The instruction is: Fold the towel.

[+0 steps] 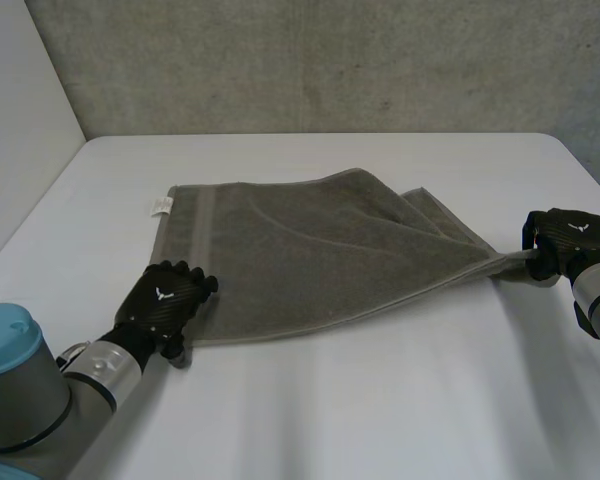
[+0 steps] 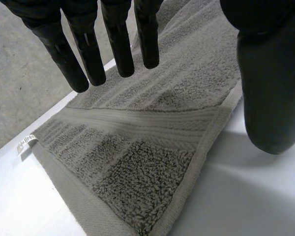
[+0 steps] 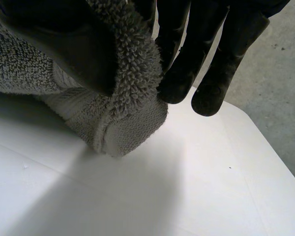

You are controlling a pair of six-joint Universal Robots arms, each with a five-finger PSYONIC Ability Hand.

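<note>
**Towel, grey, part-folded: one hand at each end**

Item 1, the towel (image 1: 320,255). Grey terry cloth is lying on the white table (image 1: 330,420), running from left of the middle out toward the table's right edge. The left part is lying flat. The right part is doubling over itself in loose layers and narrowing to a bunched end at my right hand. A small white label (image 1: 160,206) is sticking out at the towel's far left corner.

Item 2, my left hand (image 1: 165,305). It is sitting at the towel's near left corner, toward the table's near left corner. In my left wrist view my fingers (image 2: 120,49) are reaching out straight and slightly spread above the pile, and my thumb is standing off to the side over bare table. I am pinching nothing (whether my palm is pressing the cloth, I cannot tell).

Item 3, my right hand (image 1: 565,240). It is working close to the table's right edge, pinching the towel's bunched end between thumb and fingers. In my right wrist view the cloth is wrapping round my thumb, its hemmed tip drooping toward the table.
</note>
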